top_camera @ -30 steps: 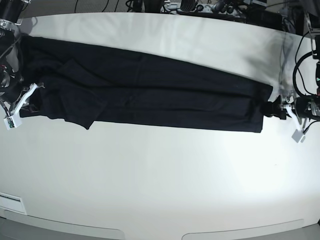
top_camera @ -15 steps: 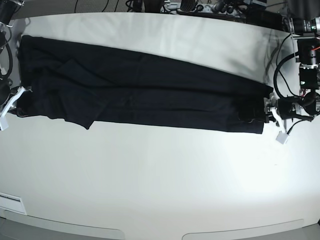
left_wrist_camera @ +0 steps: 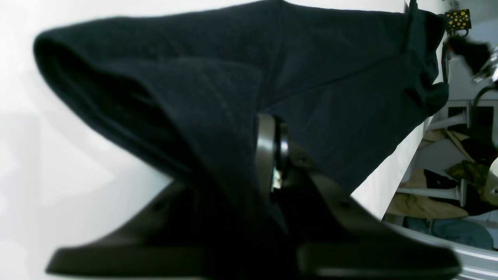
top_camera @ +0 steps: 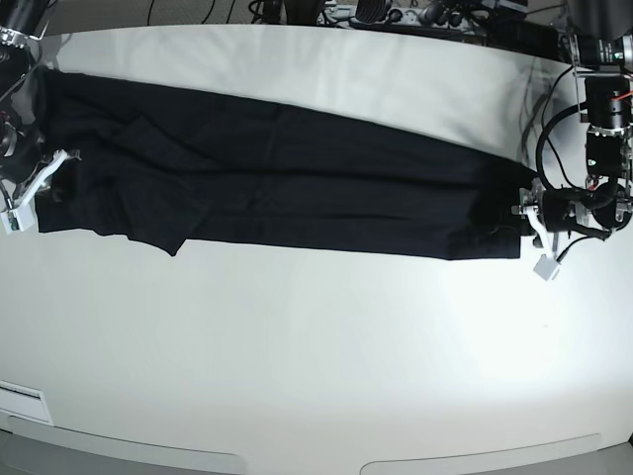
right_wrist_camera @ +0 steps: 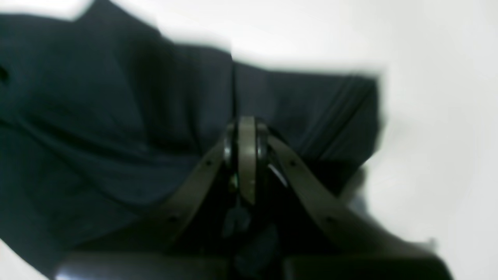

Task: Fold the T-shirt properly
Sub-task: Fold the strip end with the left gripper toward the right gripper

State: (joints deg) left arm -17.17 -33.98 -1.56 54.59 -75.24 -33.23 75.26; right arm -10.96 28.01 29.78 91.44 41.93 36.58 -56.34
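The black T-shirt (top_camera: 277,178) lies as a long folded strip across the white table (top_camera: 316,346), from the far left to the right. My left gripper (top_camera: 522,213) is at the strip's right end. In the left wrist view it (left_wrist_camera: 272,155) is shut on the T-shirt (left_wrist_camera: 330,77), whose edge is raised off the table into a hollow fold. My right gripper (top_camera: 47,180) is at the strip's left end. In the right wrist view it (right_wrist_camera: 245,155) is shut, with the blurred T-shirt (right_wrist_camera: 97,116) gathered at its tips.
Cables and equipment (top_camera: 396,15) crowd the table's back edge. A white strip (top_camera: 20,401) lies at the front left corner. The left arm's cabled column (top_camera: 603,109) stands at the right. In the left wrist view the table's edge (left_wrist_camera: 389,182) is near, with clutter beyond.
My left gripper has moved inward to the left onto the T-shirt's right end, which is now raised. My right gripper drew out to the left, then came back onto the left end.
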